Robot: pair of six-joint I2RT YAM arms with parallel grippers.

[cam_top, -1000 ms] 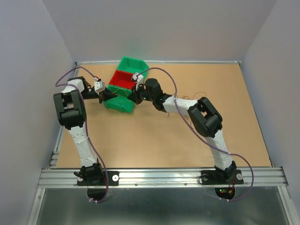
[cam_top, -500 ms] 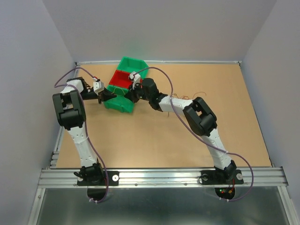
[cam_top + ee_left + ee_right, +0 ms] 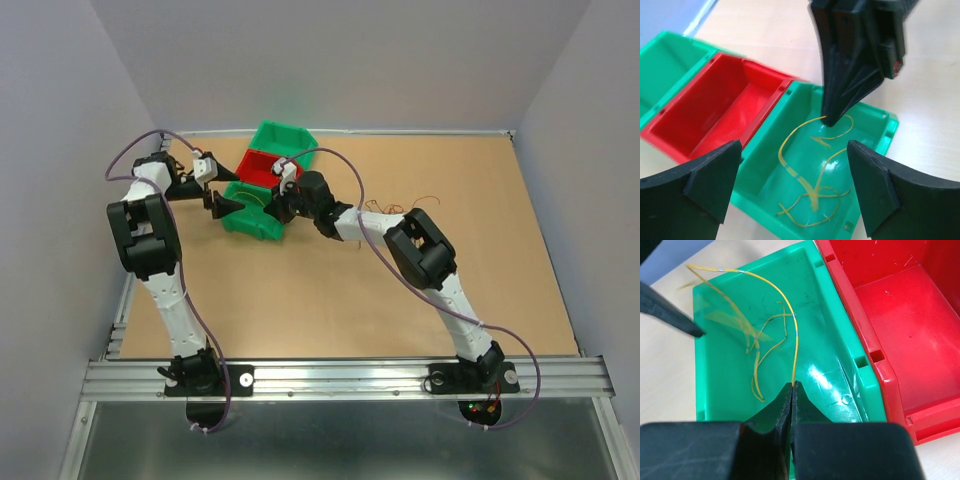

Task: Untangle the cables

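Note:
Several thin yellow cables (image 3: 812, 187) lie in a loose tangle on the floor of the near green bin (image 3: 875, 150). My right gripper (image 3: 792, 386) is shut on the end of one yellow cable (image 3: 796, 347), which rises from its tips into the bin. From above, the right gripper (image 3: 272, 208) reaches down into that green bin (image 3: 243, 222). My left gripper (image 3: 792, 197) stands wide open just above the bin's left rim, with nothing between its fingers (image 3: 705, 182). More thin reddish and dark cables (image 3: 425, 196) lie on the table to the right.
A red bin (image 3: 262, 168) sits against the near green bin, and a second green bin (image 3: 285, 137) lies behind it. The left gripper's fingertip (image 3: 675, 317) reaches in over the bin's left rim. Grey walls close the table on three sides.
My left gripper has opened wide and pulled back to the left from the bin. The right gripper has shifted a little left and stays shut on the yellow cable.

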